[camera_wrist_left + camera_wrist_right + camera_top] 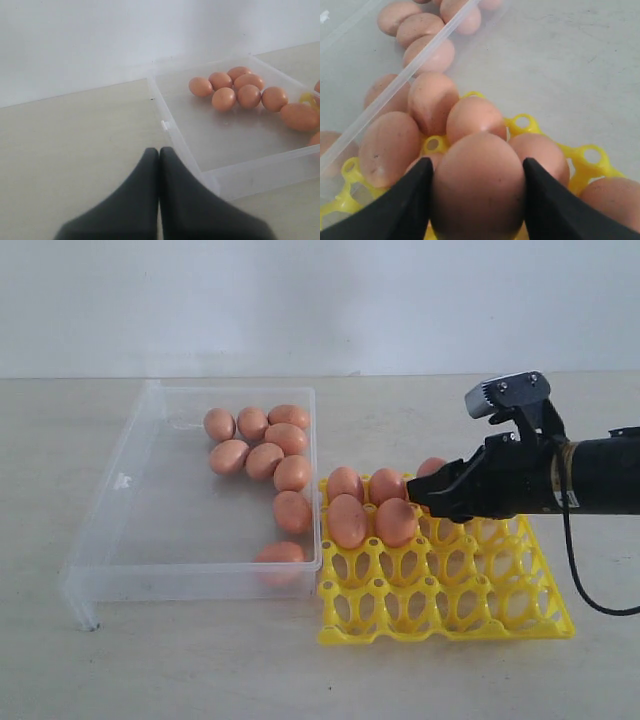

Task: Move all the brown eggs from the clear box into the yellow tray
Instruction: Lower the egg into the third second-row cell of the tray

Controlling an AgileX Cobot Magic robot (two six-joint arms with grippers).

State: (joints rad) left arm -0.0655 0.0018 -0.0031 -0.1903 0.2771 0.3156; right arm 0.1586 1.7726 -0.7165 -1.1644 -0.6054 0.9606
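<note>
My right gripper [477, 161] is shut on a brown egg [477, 195], with a black finger pressed to each side, low over the yellow tray [590, 155]. From outside, that gripper [425, 498] reaches in from the right over the tray [470, 605] and hides its egg. Several brown eggs [347, 521] sit in the tray's cups nearest the clear box [150, 510]. More brown eggs [264, 460] lie along the box's far and right sides. My left gripper [159, 150] is shut on nothing, over bare table beside the box [235, 135].
The tray stands against the box's right wall. Its front rows and right-hand cups are unfilled. A black cable [580, 580] hangs from the right arm past the tray's right edge. A white wall stands behind the pale table.
</note>
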